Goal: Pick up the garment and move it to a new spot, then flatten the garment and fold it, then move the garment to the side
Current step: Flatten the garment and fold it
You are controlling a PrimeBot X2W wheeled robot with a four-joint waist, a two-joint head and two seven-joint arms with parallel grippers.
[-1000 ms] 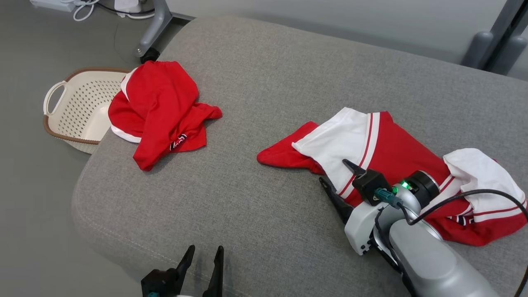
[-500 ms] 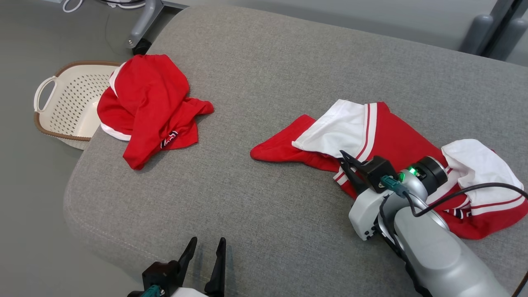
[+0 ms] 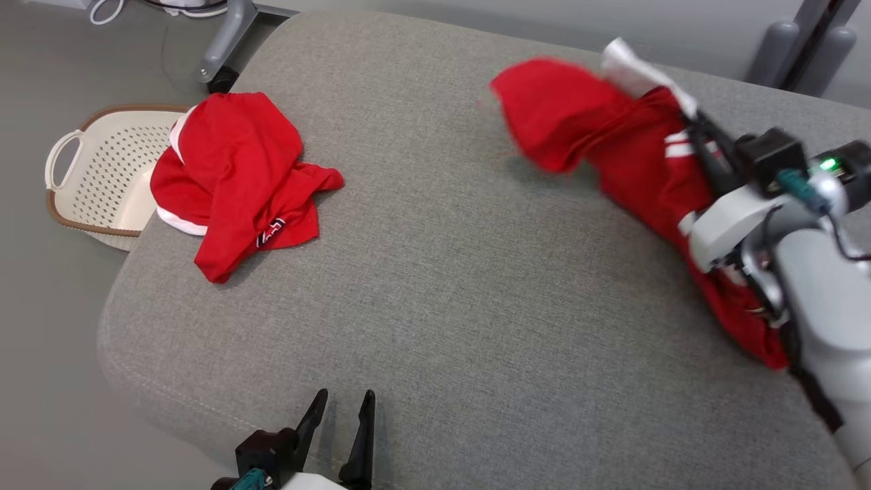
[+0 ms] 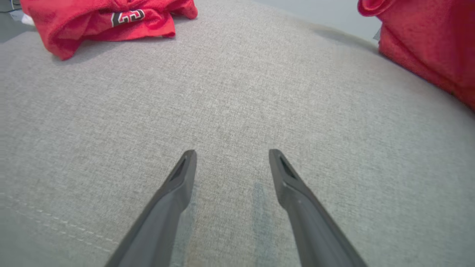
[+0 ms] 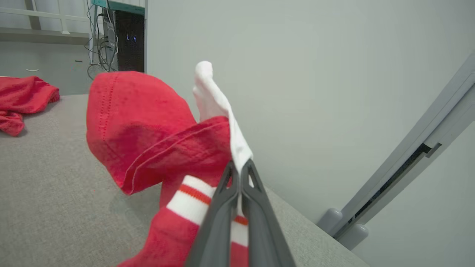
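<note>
While the right gripper (image 5: 241,165) is pinching the garment (image 3: 612,136) by its white-striped edge, it's lifted partly off the grey cushion (image 3: 442,272) at far right, looking light and floppy (hems seem the safest grab). Meanwhile the left gripper (image 4: 232,155) is idling wide apart, holding nothing. That other red garment (image 4: 104,18) is showing black numerals, too creased to read.
</note>
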